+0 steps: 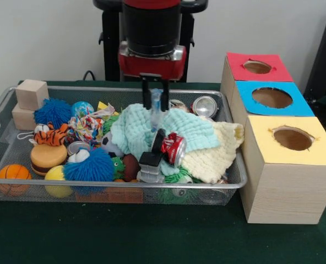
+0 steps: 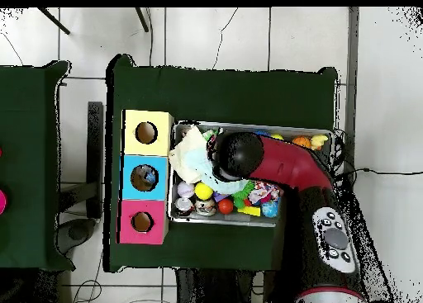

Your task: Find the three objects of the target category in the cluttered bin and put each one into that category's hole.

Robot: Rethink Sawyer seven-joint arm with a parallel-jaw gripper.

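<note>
My gripper point(image 1: 155, 94) hangs over the middle of the wire bin point(image 1: 113, 186), just above a mint cloth point(image 1: 132, 132). Its two black fingers point(image 1: 146, 93) stand close together on a clear plastic bottle point(image 1: 156, 113) that points down toward the cloth. A crushed red can point(image 1: 175, 147) lies on the cloth below, and a silver can point(image 1: 205, 105) sits at the bin's back right. Beside the bin stand three boxes with a red hole point(image 1: 257, 66), a blue hole point(image 1: 271, 97) and a yellow hole point(image 1: 292, 138). In the overhead view the arm point(image 2: 248, 155) hides the gripper.
A cream cloth point(image 1: 215, 157) drapes over the bin's right end. Balls, a blue fuzzy toy point(image 1: 91, 165), a plush tiger point(image 1: 52, 133), a toy burger point(image 1: 48, 158) and wooden blocks point(image 1: 31, 94) crowd the left half. A black-capped item point(image 1: 150, 160) lies at the front.
</note>
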